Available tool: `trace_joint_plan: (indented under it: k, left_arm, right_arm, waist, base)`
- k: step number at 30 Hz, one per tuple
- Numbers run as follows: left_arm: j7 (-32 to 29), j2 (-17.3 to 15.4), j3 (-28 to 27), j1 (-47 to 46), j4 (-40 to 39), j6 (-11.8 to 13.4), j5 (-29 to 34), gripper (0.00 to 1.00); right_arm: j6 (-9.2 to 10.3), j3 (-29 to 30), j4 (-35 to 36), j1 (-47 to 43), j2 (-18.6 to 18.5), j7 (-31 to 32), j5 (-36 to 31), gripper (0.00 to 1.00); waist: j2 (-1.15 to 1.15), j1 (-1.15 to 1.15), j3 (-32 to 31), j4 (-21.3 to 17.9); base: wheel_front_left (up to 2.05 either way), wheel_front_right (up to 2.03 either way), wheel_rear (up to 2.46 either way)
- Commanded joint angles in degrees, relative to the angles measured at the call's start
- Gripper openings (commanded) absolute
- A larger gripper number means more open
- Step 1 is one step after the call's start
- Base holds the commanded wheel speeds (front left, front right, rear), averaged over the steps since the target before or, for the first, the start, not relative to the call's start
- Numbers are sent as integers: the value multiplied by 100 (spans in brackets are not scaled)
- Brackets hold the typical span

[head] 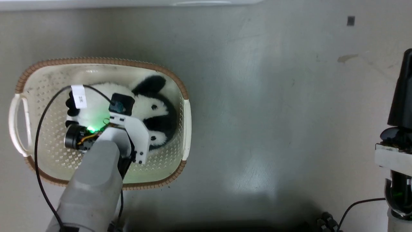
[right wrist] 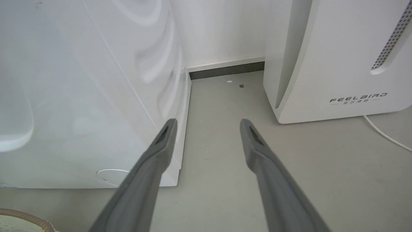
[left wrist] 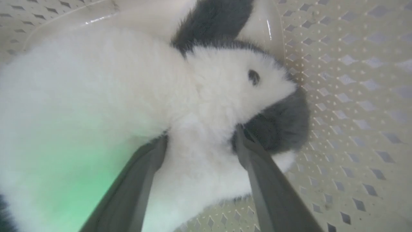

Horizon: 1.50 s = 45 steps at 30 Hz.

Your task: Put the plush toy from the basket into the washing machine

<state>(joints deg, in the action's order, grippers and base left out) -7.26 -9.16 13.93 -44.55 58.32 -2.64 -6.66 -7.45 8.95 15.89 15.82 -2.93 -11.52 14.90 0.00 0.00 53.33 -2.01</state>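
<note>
Plush toy (head: 148, 106) seen lying in basket (head: 96, 61) on floor (head: 273, 112), scene left. Left gripper (left wrist: 201, 134) placed inside basket, claw released, fingers spread astride white fur, touching it. Right gripper (right wrist: 207, 124) held released above floor, between washing machine (right wrist: 80, 96) and FEELBIRD appliance (right wrist: 338, 64).
</note>
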Motion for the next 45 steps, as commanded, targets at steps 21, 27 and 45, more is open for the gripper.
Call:
trace_joint_plan:
  k: [21,27,45]
  left_arm:
    - [-78,-87,471,-1001,1390,-40,-309,67]
    - [-84,-90,562,-1124,1563,-130,-389,0]
    - [722,49,581,-590,1563,-233,-666,0]
  right_arm:
    - [-3,278,302,492,5,-313,458,100]
    - [-3,340,354,558,5,-348,502,100]
    - [-3,276,-220,384,5,-348,499,100]
  waist:
    - [0,0,1042,-16]
    - [0,0,1102,-6]
    - [0,0,-300,71]
  base:
    - [0,0,0]
    - [0,0,0]
    - [0,0,0]
